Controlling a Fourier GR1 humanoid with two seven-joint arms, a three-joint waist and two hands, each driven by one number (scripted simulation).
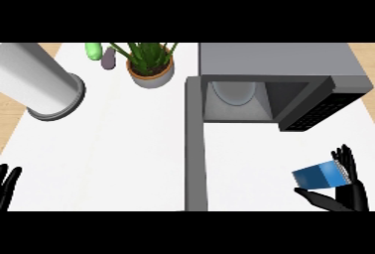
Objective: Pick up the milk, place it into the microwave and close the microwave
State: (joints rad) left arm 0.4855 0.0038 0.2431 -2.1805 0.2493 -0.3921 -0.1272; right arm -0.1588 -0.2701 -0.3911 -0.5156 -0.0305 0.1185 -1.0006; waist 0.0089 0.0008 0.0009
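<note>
Head view: no brand, label or readable writing can be made out on anything. The right hand (350,191) is seen at the lower right, fingers pointing up and thumb curled beneath the milk (321,175), which is held tilted above the white counter (132,158). The milk is shown as a blue carton with a pale striped end. It is positioned below the microwave (282,74), whose door (195,144) is swung open. The left hand (7,186) is rested open at the lower left edge.
</note>
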